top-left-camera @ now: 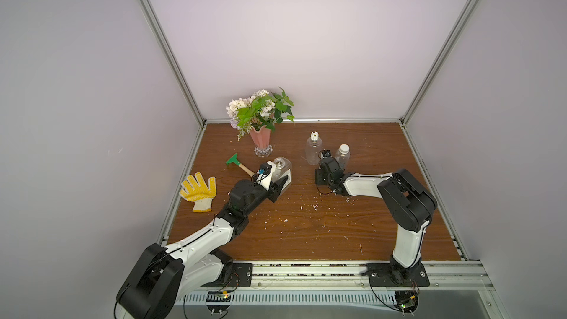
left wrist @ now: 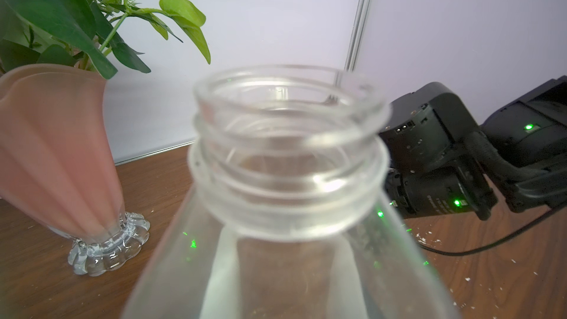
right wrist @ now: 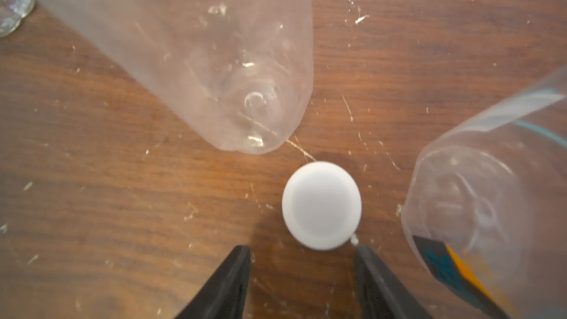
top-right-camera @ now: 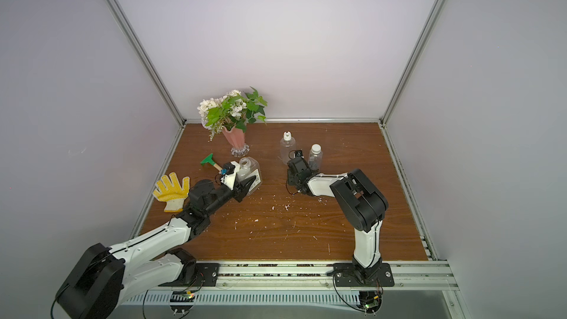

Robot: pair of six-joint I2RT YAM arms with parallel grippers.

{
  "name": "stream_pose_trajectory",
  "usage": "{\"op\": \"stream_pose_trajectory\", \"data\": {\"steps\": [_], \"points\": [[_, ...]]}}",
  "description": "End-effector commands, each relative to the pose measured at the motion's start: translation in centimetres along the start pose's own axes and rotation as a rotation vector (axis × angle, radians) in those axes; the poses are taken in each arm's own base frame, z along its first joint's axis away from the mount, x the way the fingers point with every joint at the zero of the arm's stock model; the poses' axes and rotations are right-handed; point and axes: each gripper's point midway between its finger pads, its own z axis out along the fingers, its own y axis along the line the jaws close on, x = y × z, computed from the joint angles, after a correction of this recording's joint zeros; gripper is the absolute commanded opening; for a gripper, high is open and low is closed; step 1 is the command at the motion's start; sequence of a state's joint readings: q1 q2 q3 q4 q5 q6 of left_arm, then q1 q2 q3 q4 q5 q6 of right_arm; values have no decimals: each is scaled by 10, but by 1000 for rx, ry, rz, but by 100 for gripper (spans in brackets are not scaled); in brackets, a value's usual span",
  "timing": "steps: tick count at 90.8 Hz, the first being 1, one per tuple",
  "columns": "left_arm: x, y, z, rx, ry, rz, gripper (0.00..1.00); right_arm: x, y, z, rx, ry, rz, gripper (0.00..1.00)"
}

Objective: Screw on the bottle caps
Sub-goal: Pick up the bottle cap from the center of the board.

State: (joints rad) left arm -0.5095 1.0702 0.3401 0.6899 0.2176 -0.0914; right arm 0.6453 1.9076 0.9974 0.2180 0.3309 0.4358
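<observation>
the square bottle [top-left-camera: 284,165] is gripped low on its body by the left gripper [top-left-camera: 281,180], toward the left of the table [top-left-camera: 306,234]. only one black finger can be made out in both top views. the other is hidden behind the bottle and the wrist camera. in the left wrist view the frame is filled by the bottle's open threaded neck [left wrist: 288,154], uncapped; its lower body is cut off and no finger is shown.

over on the right gripper [right wrist: 302,274], the jaws are seen standing apart, gripping nothing. a loose white cap [right wrist: 321,205] lies flat on the table just ahead of the fingertips, untouched, between the round bottle [right wrist: 214,56] and the slim bottle [right wrist: 491,197], both blurred and cut off. in both top views that cap is hidden under the right wrist.

a nozzle cap [top-left-camera: 313,135] is seen on the round bottle and a flat white cap [top-left-camera: 344,148] on the slim one; how tightly cannot be told.

a pink vase [top-left-camera: 260,141], a yellow glove [top-left-camera: 198,191] and a green tool [top-left-camera: 236,161] are seen near the left gripper.
</observation>
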Motion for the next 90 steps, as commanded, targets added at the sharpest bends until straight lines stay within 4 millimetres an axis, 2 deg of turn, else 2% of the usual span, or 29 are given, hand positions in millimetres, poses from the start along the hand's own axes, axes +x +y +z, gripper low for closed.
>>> {"op": "stream_pose_trajectory", "data": {"steps": [1,34,49,90], "points": [[-16,-3,-1,2,-46,26,48,5,-2,6,30,21,14,61],[-16,-3,-2,2,-43,32,47,7,-7,19,81,35,44,62],[-15,-3,-1,3,-40,35,48,8,-13,22,99,38,55,67],[-12,-3,0,4,-31,38,48,8,-21,38,110,55,57,67]]}}
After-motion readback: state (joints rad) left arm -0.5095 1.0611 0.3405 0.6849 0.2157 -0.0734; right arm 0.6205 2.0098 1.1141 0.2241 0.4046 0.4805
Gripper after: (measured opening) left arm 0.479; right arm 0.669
